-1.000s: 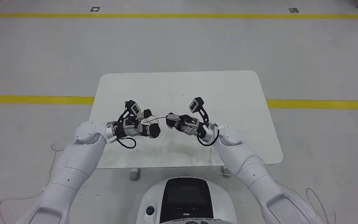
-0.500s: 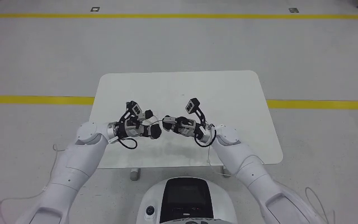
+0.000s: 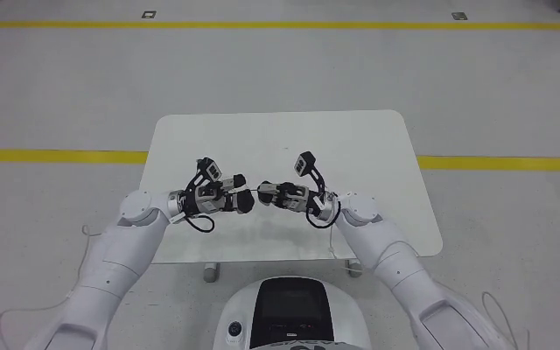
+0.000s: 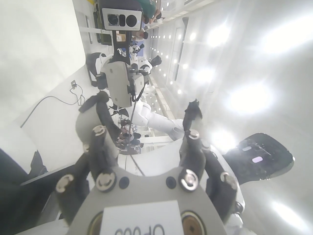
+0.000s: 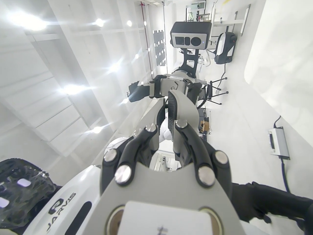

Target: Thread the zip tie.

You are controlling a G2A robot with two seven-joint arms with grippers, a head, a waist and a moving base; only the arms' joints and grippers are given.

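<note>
Above the white table [image 3: 350,149] my two grippers face each other, almost tip to tip. The zip tie [image 3: 251,189] is a thin dark strap spanning the short gap between them. My right gripper [image 3: 262,189] [image 5: 166,103] has its grey fingers pressed together, shut on the tie's far end. In the left wrist view the strap [image 4: 131,128] runs from the right gripper down between the two black fingers of my left gripper [image 3: 246,200] [image 4: 144,103], which stands open, its fingers wide apart. I cannot tell whether the strap touches either finger. The tie's head is hidden.
The tabletop under the arms is bare, with its front edge [image 3: 262,261] close below the wrists. Grey floor with yellow lines [image 3: 70,156] surrounds the table.
My right gripper has shifted a little toward the left one, narrowing the gap. The left gripper has barely moved.
</note>
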